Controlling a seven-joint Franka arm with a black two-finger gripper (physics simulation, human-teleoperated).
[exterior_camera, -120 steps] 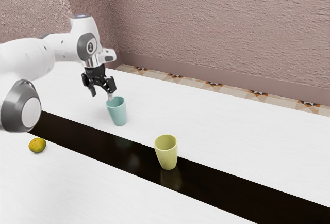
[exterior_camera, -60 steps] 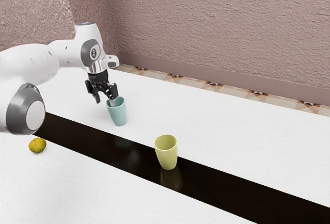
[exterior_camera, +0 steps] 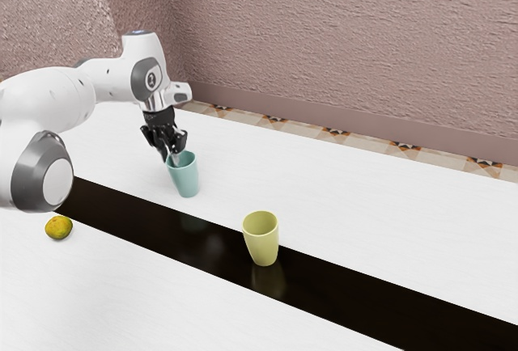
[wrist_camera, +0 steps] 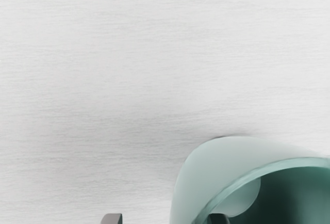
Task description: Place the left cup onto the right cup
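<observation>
Teal cup [exterior_camera: 184,175] is standing upright on the white table [exterior_camera: 364,197], just beyond a black stripe [exterior_camera: 162,226] that is running across the tabletop, as the white arm [exterior_camera: 48,104] is reaching in from the exterior view's left. The black tool [exterior_camera: 171,154] is hanging at the cup's rim on the side nearest the arm, its fingers set a moderate way apart. In the wrist view, one fingertip [wrist_camera: 111,218] is sitting outside the cup wall with bare table showing between the two. The other fingertip [wrist_camera: 218,218] is lying at the rim's inner edge, so the tool is straddling the wall without clamping it.

The yellow-green cup [exterior_camera: 261,238] is standing upright on the black stripe, well apart from the teal cup, toward the exterior view's right and nearer the camera. A small yellow-orange fruit [exterior_camera: 57,227] is lying on the table near the exterior view's left edge, on the camera's side of the stripe. A pink-brown textured wall [exterior_camera: 340,35] is rising behind the table.
</observation>
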